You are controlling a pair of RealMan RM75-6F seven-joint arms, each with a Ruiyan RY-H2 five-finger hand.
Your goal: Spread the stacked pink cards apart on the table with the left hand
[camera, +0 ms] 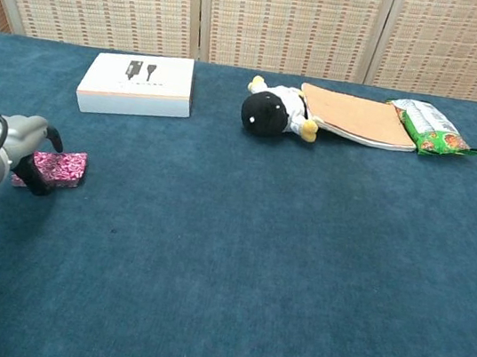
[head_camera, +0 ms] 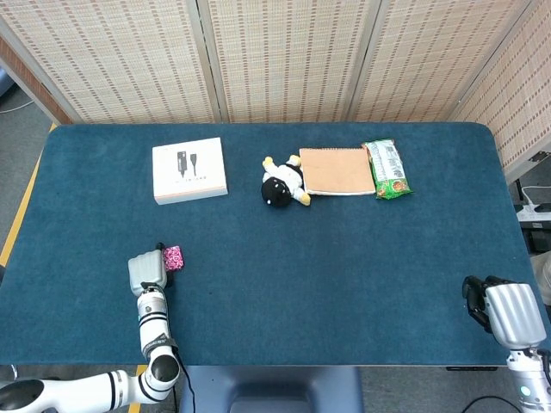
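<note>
The stacked pink cards (head_camera: pixel 173 257) (camera: pixel 61 166) lie as one small patterned block on the blue table (head_camera: pixel 344 258) at the near left. My left hand (head_camera: pixel 148 274) (camera: pixel 8 147) is right beside them on their left. Its dark fingertips (camera: pixel 38 185) reach down at the stack's left end and touch it; the stack still rests flat on the cloth. My right hand (head_camera: pixel 510 311) hovers at the table's near right corner, far from the cards, with nothing in it.
At the back of the table are a white box (head_camera: pixel 189 170) (camera: pixel 137 83) on the left, a black and white plush toy (head_camera: pixel 281 182) (camera: pixel 271 112), a tan notebook (head_camera: pixel 337 171) (camera: pixel 360 117) and a green snack packet (head_camera: pixel 386 169) (camera: pixel 433 129).
</note>
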